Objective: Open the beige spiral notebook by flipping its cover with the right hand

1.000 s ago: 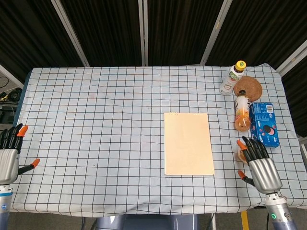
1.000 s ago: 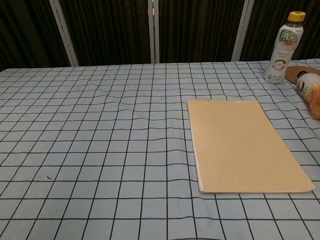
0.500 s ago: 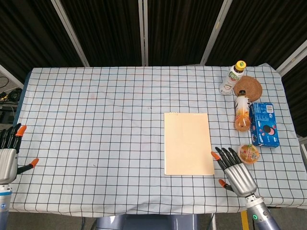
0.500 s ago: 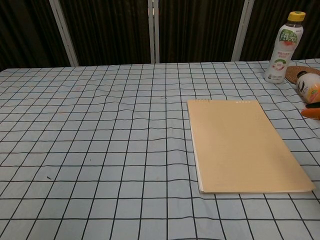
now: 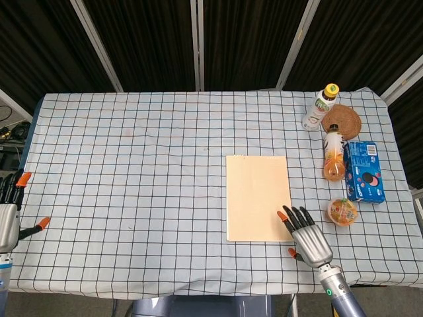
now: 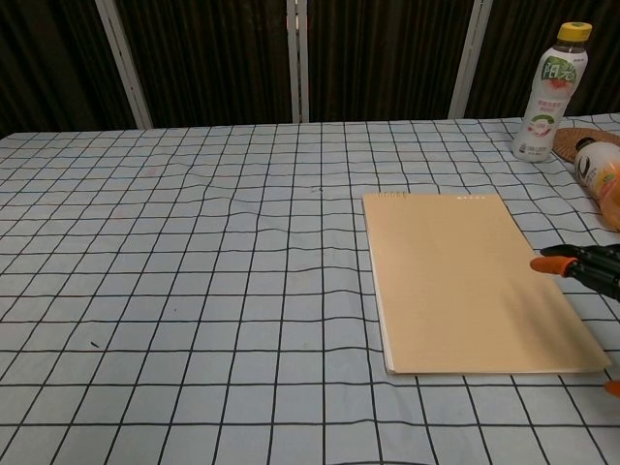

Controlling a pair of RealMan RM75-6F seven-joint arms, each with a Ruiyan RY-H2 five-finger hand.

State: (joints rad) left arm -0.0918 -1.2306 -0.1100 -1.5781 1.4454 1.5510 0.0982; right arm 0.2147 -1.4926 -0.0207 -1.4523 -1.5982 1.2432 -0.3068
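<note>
The beige spiral notebook [image 5: 259, 197] [image 6: 467, 275] lies closed and flat on the checked tablecloth, right of centre, its spiral edge at the far end. My right hand [image 5: 306, 237] [image 6: 584, 268] hovers at the notebook's near right corner, fingers spread and empty, orange fingertips [image 5: 283, 214] reaching over the cover's edge. My left hand [image 5: 9, 210] stays at the table's far left edge, fingers apart, holding nothing.
At the right side stand a white bottle [image 5: 319, 106] [image 6: 545, 93], a woven coaster [image 5: 342, 120], an orange juice bottle [image 5: 333, 154], a blue cookie pack [image 5: 364, 171] and a fruit cup [image 5: 342, 211]. The tablecloth's front edge [image 5: 198, 284] is close below the notebook.
My right hand has moved left from beside the fruit cup to the notebook's near right corner. The left hand has barely moved. The notebook has not moved.
</note>
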